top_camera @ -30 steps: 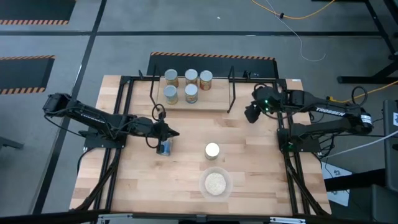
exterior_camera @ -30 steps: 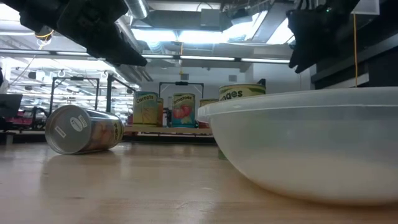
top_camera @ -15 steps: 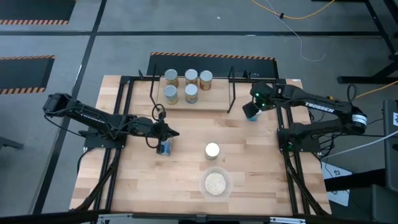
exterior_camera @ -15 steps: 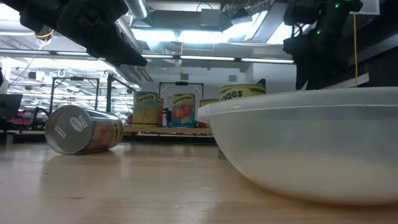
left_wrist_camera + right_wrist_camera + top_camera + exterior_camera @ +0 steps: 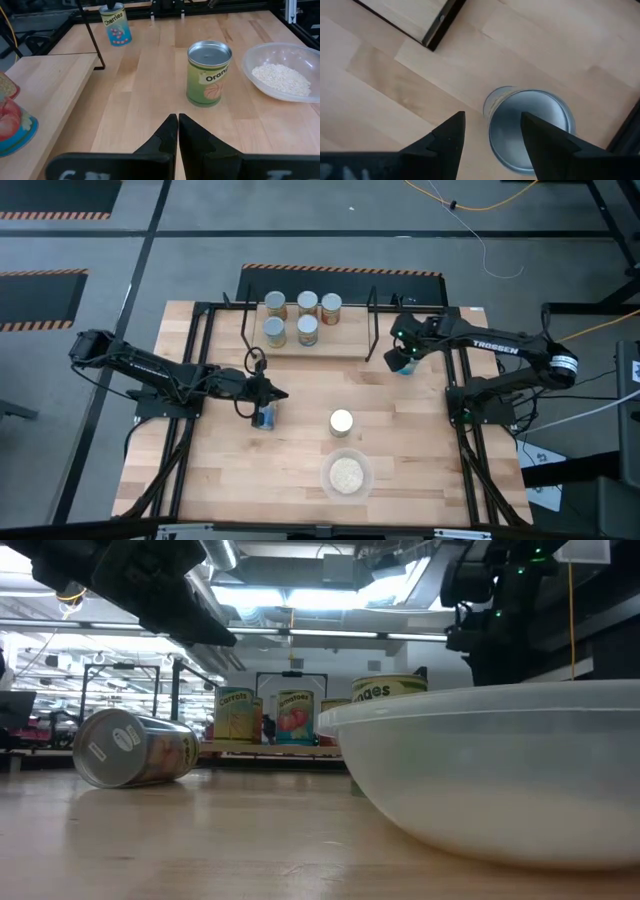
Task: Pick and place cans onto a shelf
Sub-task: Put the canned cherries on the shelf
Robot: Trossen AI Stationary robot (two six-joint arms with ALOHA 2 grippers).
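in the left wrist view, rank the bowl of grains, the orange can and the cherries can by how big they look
1. bowl of grains, widest, though cut off by the picture's edge
2. orange can, upright on the table
3. cherries can, smallest in the picture, but it stands farther from the camera, so the two cans may well be alike in real size

Five cans [image 5: 300, 318] stand upright on the shelf [image 5: 310, 345]; one orange-labelled can [image 5: 341, 421] stands mid-tabletop, a blue can [image 5: 264, 417] lies toppled, another [image 5: 405, 364] stands beside the shelf.
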